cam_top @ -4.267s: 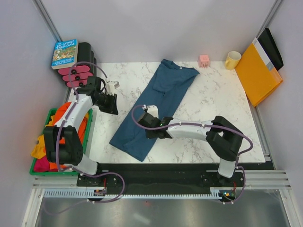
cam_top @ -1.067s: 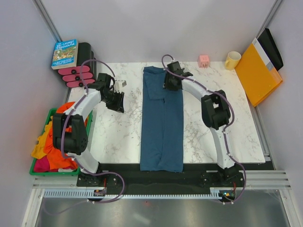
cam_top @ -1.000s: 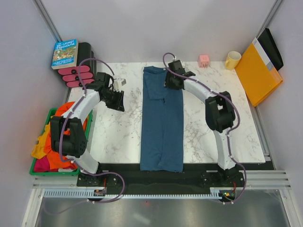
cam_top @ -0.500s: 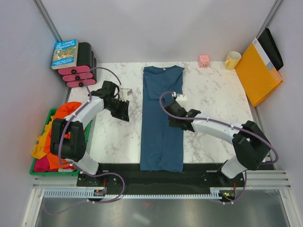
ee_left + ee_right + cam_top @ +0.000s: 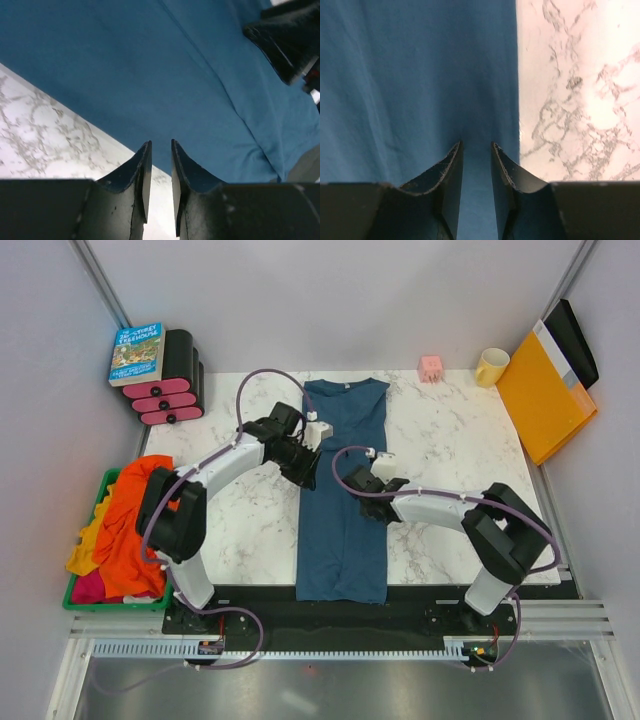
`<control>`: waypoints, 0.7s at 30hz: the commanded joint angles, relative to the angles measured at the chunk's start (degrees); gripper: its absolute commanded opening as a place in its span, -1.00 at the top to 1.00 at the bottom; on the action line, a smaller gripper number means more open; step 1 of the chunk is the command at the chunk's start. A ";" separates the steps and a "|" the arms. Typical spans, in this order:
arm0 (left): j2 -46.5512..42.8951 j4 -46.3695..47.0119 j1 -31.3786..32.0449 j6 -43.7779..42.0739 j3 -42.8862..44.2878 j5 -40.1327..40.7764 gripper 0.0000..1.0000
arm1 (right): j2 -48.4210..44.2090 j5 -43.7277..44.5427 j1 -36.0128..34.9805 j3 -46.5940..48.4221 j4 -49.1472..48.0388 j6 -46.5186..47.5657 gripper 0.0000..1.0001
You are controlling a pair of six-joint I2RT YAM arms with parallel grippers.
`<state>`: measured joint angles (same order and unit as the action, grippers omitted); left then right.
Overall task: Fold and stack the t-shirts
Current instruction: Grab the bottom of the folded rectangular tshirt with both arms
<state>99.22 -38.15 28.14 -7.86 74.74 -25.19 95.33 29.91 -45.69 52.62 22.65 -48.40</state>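
Note:
The dark teal-blue t-shirt (image 5: 342, 530) lies folded into a long narrow strip down the middle of the marble table (image 5: 450, 440). My left gripper (image 5: 305, 453) is at its left edge, above the middle; in the left wrist view (image 5: 159, 145) its jaws stand a narrow gap apart with nothing between them, over the cloth edge (image 5: 150, 60). My right gripper (image 5: 368, 495) is low over the shirt's right edge; its jaws (image 5: 476, 145) also stand a narrow gap apart, empty, over the cloth (image 5: 395, 75). Orange (image 5: 125, 520), yellow (image 5: 85, 540) and pink-red (image 5: 88, 588) t-shirts are heaped at the left.
The heap sits in a green bin (image 5: 72, 602) off the table's left edge. A book (image 5: 137, 352) on a black chest with pink drawers (image 5: 165, 400) stands at the back left. A pink cube (image 5: 431, 367), a yellow mug (image 5: 491, 367) and an orange-yellow folder (image 5: 545, 395) are at the back right.
The shirt went from diagonal to straight. My right gripper came from the collar end down to the shirt's mid right edge. My left gripper moved right from bare table to the left edge.

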 commanded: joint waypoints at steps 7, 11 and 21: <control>17.40 -0.96 -0.19 2.32 11.12 5.85 0.48 | 12.59 0.50 2.71 11.45 -3.14 1.47 0.29; 23.03 -2.54 -0.19 2.06 14.38 7.35 0.50 | 16.20 -1.08 4.47 13.55 -3.23 2.26 0.29; 30.24 -4.47 -2.74 2.50 24.73 8.05 0.51 | 22.88 -5.13 9.92 20.50 -3.49 7.09 0.29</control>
<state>125.12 -42.26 27.18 -6.17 95.57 -19.81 112.53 28.58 -37.54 71.57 17.30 -44.01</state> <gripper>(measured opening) 0.247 0.352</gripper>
